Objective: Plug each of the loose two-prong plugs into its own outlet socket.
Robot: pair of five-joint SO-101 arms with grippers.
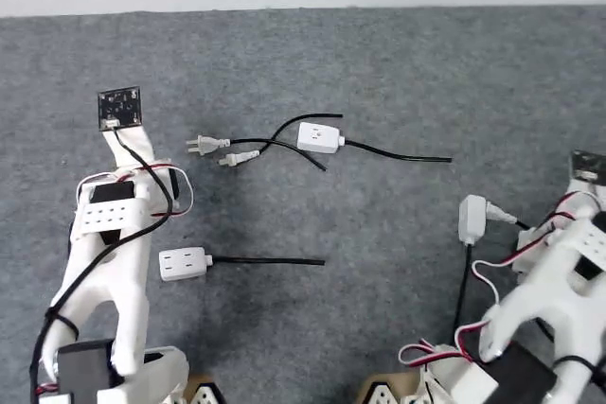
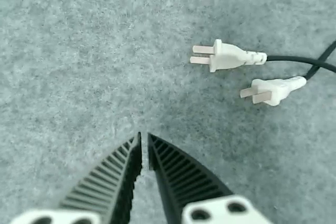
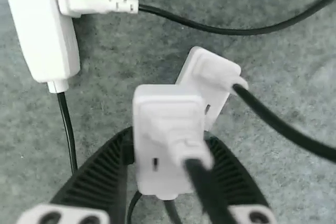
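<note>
High view, left to right: free outlet socket (image 1: 183, 263) flat on the grey table (image 1: 379, 63), just beside the left arm (image 1: 109, 262). Further back, far plug (image 1: 203, 144) and near plug (image 1: 234, 158), both loose, prongs pointing left. Then second outlet socket (image 1: 319, 136), and third outlet socket (image 1: 472, 218) with a seated plug (image 1: 500, 217), near the right arm (image 1: 559, 290).

Left wrist view: left claw (image 2: 144, 137) pinched together, empty, short of both plugs.

Right wrist view: right claw (image 3: 168, 137) clamped on a white outlet block (image 3: 163, 124).

Expect light, hard, slick plastic, with stiff cords tugging back. Grip across the flat sides of the plug body behind the prongs, not on the prongs or cord. Sockets probably light too, likely to slide when pushed, so brace them.
</note>
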